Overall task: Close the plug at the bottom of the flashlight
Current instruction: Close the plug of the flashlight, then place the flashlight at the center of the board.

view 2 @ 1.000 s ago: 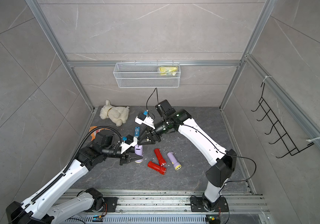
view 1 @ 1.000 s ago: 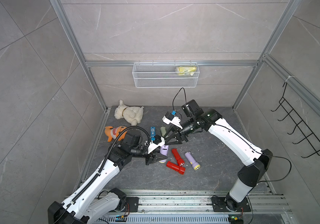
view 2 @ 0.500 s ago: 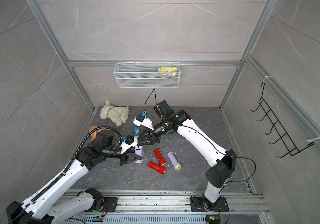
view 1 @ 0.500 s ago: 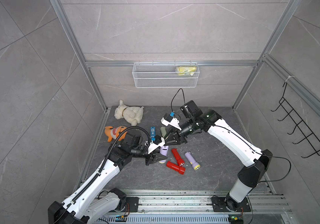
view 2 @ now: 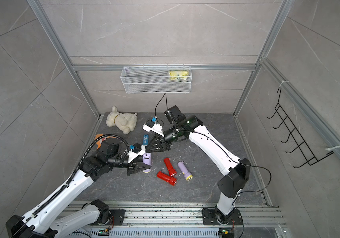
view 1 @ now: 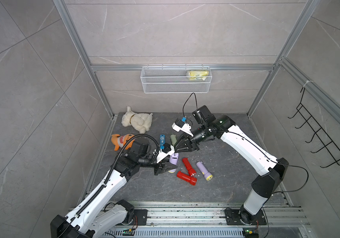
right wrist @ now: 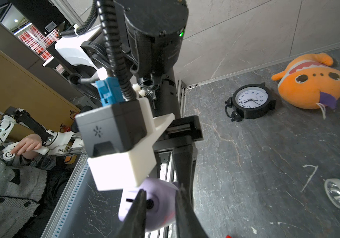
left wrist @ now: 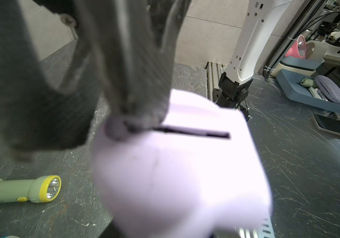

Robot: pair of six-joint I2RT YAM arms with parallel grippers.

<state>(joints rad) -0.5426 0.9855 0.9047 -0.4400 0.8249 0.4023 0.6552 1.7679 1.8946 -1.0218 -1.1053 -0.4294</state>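
My left gripper (view 1: 170, 167) is shut on the body of a lilac flashlight (view 1: 173, 160), which it holds tilted with the bottom end up. In the left wrist view the flashlight (left wrist: 175, 175) fills the middle and hides those jaws. My right gripper (view 1: 176, 151) points down at that bottom end. In the right wrist view its fingers (right wrist: 141, 206) stand a narrow gap apart over the end face, beside a small dark round spot (right wrist: 150, 204). I cannot tell how the plug sits.
On the floor lie two red flashlights (view 1: 188, 165), a second lilac one (view 1: 204, 170), a blue one (view 1: 162, 140) and a green one (view 1: 173, 139). A white plush dog (view 1: 137, 121), an orange plush fish (view 1: 121, 140) and a black clock (right wrist: 250, 101) lie further back. A wire basket (view 1: 176, 79) hangs on the rear wall.
My right arm has hardly moved from the held flashlight's end. The left arm and the flashlight have stayed put.
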